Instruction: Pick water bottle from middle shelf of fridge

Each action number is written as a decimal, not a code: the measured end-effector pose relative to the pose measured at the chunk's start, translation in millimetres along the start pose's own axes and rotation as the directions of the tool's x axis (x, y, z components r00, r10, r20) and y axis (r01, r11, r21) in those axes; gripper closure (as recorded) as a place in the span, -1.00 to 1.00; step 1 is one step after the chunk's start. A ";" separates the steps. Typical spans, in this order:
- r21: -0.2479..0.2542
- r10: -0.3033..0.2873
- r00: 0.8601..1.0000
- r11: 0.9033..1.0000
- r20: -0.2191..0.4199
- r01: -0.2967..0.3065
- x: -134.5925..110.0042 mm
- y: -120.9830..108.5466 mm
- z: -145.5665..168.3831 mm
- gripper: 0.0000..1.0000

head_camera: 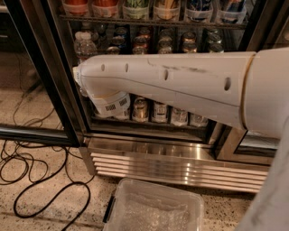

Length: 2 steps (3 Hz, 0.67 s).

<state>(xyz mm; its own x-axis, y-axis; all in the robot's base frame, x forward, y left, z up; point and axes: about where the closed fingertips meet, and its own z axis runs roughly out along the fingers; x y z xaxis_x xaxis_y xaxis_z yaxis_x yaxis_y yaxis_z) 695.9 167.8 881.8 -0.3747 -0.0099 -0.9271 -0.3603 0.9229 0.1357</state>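
Note:
The water bottle [84, 46], clear and ribbed with a white cap, is at the left end of the middle shelf, beside rows of soda cans [141, 38]. The shelf rack itself is hidden behind my white arm [180, 85], which crosses the open fridge [180, 158] from the right. My gripper [110, 104] is at the arm's left end, reaching into the fridge just below and a little right of the bottle's top. Only its labelled wrist end shows. It appears to grip the bottle.
A row of clear plastic tubs runs above the cans. Small bottles and jars [159, 112] stand on the lowest shelf. The open glass door [31, 67] stands left. Black cables [40, 189] lie on the floor. A clear plastic bin [153, 210] sits before the steel grille.

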 end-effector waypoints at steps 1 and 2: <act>0.000 0.001 1.000 1.000 -0.002 -0.001 0.9 -0.1 -0.5 1.00; 0.014 0.033 0.999 0.999 -0.044 -0.032 21.0 -1.2 -16.8 1.00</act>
<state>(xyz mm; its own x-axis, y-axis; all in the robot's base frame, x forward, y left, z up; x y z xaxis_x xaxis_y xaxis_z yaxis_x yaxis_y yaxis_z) 674.1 160.1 868.0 -0.4234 0.0032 -0.9060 -0.3361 0.9281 0.1603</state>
